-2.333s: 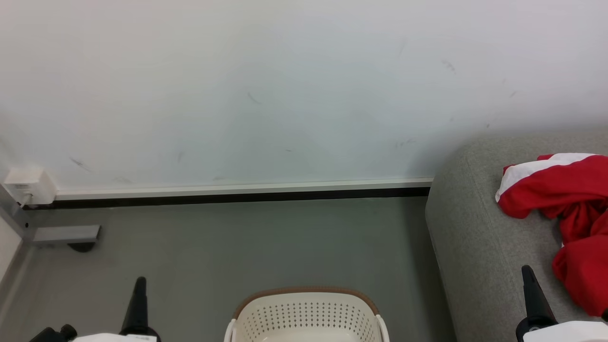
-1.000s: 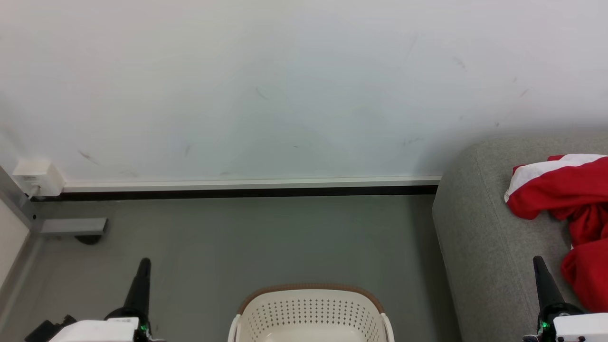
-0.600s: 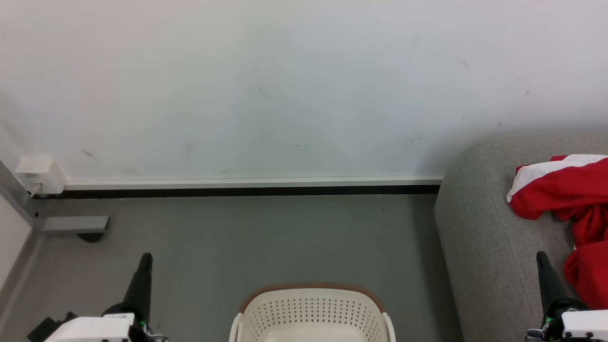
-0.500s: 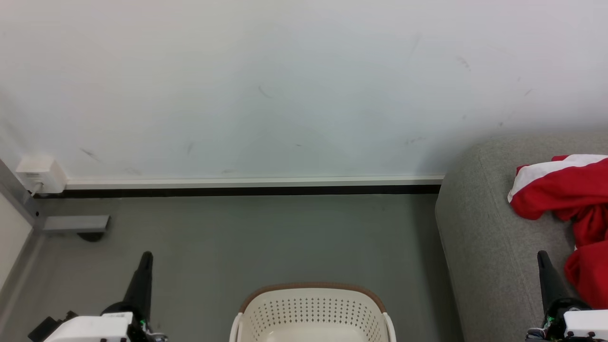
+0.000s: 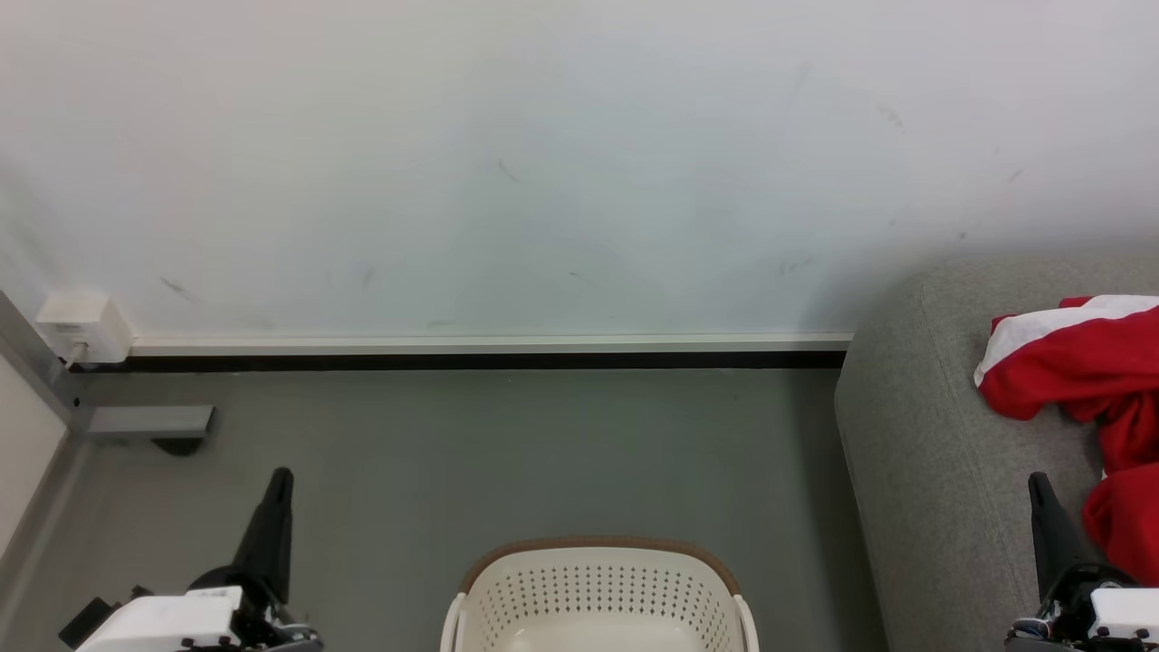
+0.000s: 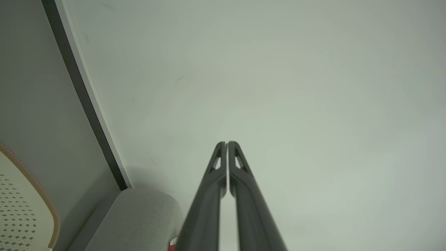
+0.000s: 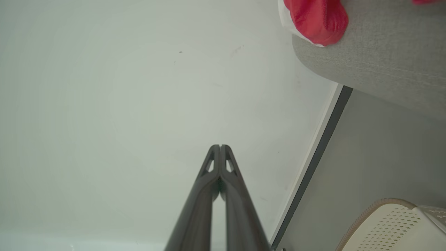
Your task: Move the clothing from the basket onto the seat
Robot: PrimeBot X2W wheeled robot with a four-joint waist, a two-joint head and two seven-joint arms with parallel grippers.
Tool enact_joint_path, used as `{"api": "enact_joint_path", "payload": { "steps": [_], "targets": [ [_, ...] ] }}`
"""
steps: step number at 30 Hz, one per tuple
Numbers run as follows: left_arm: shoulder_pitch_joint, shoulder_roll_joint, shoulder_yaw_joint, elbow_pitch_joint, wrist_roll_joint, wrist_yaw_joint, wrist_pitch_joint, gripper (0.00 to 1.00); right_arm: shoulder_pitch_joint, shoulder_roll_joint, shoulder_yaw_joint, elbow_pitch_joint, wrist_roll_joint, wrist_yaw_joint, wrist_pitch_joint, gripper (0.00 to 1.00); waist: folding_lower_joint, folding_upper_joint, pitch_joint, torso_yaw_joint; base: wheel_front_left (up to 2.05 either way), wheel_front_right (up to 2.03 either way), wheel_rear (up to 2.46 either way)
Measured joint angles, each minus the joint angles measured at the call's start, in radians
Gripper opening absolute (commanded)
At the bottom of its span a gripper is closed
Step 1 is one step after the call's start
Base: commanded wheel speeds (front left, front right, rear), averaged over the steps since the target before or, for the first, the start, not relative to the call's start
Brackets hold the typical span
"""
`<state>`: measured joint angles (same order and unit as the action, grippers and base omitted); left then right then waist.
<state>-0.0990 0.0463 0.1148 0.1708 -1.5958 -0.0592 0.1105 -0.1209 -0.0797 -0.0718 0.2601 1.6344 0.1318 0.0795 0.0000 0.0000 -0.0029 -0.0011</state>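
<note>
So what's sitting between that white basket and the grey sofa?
Nothing: just a strip of bare grey floor separates the basket from the sofa. The head view shows it best, and the right wrist view agrees.

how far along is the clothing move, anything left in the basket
Done: red clothing lies on the seat. In hand: nothing; left gripper and right gripper are both shut and empty. Left: the visible part of the basket shows no clothing, but its near end is cut off, so it looks about finished.
</note>
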Motion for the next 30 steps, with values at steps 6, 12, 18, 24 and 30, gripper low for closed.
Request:
{"api": "enact_joint_path", "payload": {
  "steps": [6, 12, 18, 24, 30],
  "targets": [
    [-0.003, 0.0, 0.0, -0.001, -0.009, 0.0, 0.003, 0.0, -0.001, -0.002, 0.0, -0.001, 0.012, 0.0, 0.002, 0.0, 0.0, 0.0, 0.0, 0.001, 0.0, 0.0, 0.0],
    [-0.003, 0.0, 0.0, -0.001, -0.009, 0.0, 0.003, 0.0, -0.001, -0.005, 0.002, -0.001, 0.013, 0.0, 0.001, 0.0, 0.0, 0.0, 0.0, 0.001, 0.0, 0.0, 0.0],
    [-0.003, 0.0, 0.0, -0.001, -0.009, 0.0, 0.003, 0.0, -0.001, -0.008, 0.006, -0.001, 0.021, 0.0, -0.001, 0.0, 0.0, 0.0, 0.0, 0.001, 0.0, 0.0, 0.0],
    [-0.003, 0.0, 0.0, -0.001, -0.009, 0.0, 0.003, 0.0, -0.001, -0.01, 0.009, -0.001, 0.023, 0.0, -0.003, 0.0, 0.0, 0.0, 0.0, 0.001, 0.0, 0.0, 0.0],
    [-0.003, 0.0, 0.0, -0.001, -0.009, 0.0, 0.003, 0.0, -0.001, -0.013, 0.013, -0.001, 0.026, 0.0, -0.01, 0.0, 0.0, 0.0, 0.0, 0.001, 0.0, 0.0, 0.0]
  ]
}}
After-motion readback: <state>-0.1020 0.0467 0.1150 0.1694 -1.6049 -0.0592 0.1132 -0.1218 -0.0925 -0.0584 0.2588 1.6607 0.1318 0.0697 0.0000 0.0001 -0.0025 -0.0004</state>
